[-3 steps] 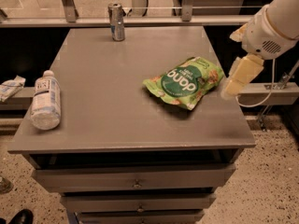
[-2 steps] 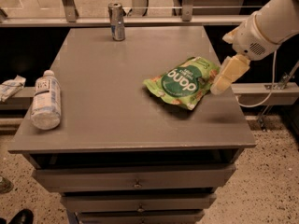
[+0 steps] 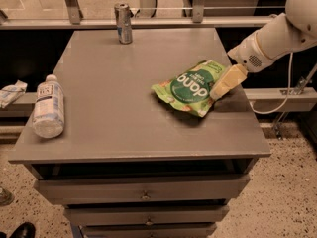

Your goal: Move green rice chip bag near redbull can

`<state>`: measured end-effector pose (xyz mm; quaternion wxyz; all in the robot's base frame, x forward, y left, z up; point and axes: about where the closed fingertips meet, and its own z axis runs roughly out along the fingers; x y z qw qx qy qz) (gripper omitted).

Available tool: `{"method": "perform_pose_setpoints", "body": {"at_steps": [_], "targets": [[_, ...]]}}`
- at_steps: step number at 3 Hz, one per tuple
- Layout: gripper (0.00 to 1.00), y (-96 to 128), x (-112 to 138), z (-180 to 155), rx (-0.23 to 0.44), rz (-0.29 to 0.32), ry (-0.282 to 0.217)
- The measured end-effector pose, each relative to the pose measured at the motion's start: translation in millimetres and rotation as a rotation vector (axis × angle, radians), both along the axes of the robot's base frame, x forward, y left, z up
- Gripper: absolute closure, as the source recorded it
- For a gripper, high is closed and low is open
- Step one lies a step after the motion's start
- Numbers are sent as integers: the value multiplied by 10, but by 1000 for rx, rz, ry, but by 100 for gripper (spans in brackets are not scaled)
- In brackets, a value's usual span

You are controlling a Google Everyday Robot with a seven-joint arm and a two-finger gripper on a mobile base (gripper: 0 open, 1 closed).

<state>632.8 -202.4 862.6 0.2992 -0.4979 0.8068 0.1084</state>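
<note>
The green rice chip bag [image 3: 190, 87] lies flat on the right part of the grey cabinet top [image 3: 124, 113], its dark green "dang" circle facing up. The redbull can [image 3: 123, 23] stands upright at the far edge, left of centre, well apart from the bag. My gripper [image 3: 227, 82] comes in from the right on a white arm [image 3: 277, 36]; its cream-coloured fingers sit at the bag's right edge, over or touching it.
A clear plastic bottle [image 3: 48, 106] with a white label lies on its side near the left edge. Drawers [image 3: 143, 192] sit below the top. A rail with metal posts [image 3: 198, 4] runs behind the far edge.
My gripper has moved left and down from beside the table's right edge to the bag's right edge. The bag, can and bottle have not moved.
</note>
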Motion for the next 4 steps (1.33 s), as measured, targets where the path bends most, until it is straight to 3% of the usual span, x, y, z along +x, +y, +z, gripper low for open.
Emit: {"method": "perform_pose_setpoints", "body": {"at_steps": [2, 3, 4], "targets": [[45, 3, 74, -118, 63, -28, 55], [68, -102, 40, 61, 81, -70, 34], [92, -243, 16, 377, 94, -136, -25]]}}
